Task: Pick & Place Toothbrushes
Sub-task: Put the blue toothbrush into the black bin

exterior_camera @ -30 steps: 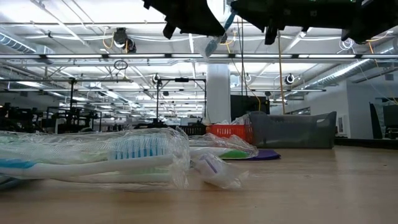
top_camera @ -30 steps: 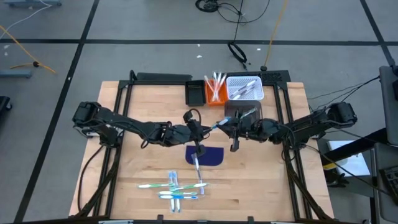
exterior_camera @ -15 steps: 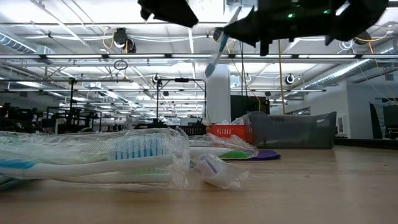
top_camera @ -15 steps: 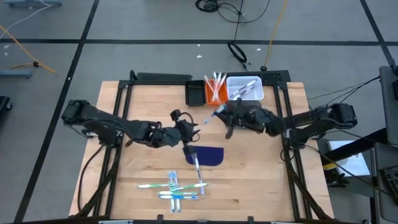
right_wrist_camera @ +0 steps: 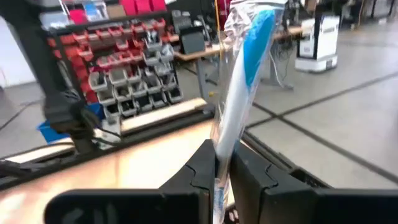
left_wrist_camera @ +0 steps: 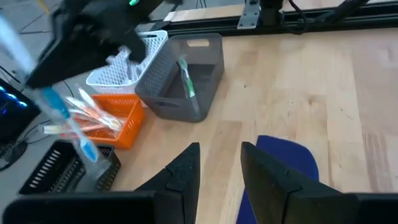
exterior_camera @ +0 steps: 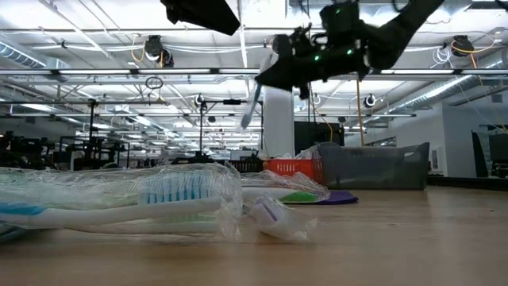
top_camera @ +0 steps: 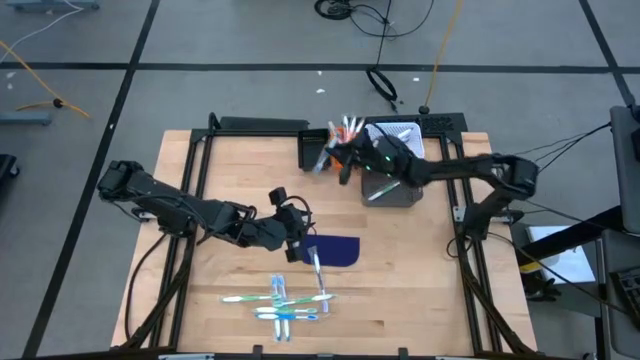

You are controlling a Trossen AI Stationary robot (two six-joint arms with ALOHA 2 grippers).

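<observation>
Wood counter (top_camera: 230, 170). Far edge: orange bin (top_camera: 340, 150), white basket (top_camera: 395, 135), gray bin (top_camera: 395, 190), black tray (top_camera: 313, 149). Middle: blue mat (top_camera: 335, 250). Near edge: wrapped toothbrushes (top_camera: 280, 300).

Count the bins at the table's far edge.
3: orange bin leftmost, white mesh bin behind, grey bin in front of it. A black tray sits further left; the right arm partly hides them.

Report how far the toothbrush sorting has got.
Done: brushes already sit in the orange bin, white basket and grey bin. In hand: the right claw carries a wrapped blue toothbrush above the bins. Left: a pile of toothbrushes on the table; the left claw is open.
</observation>
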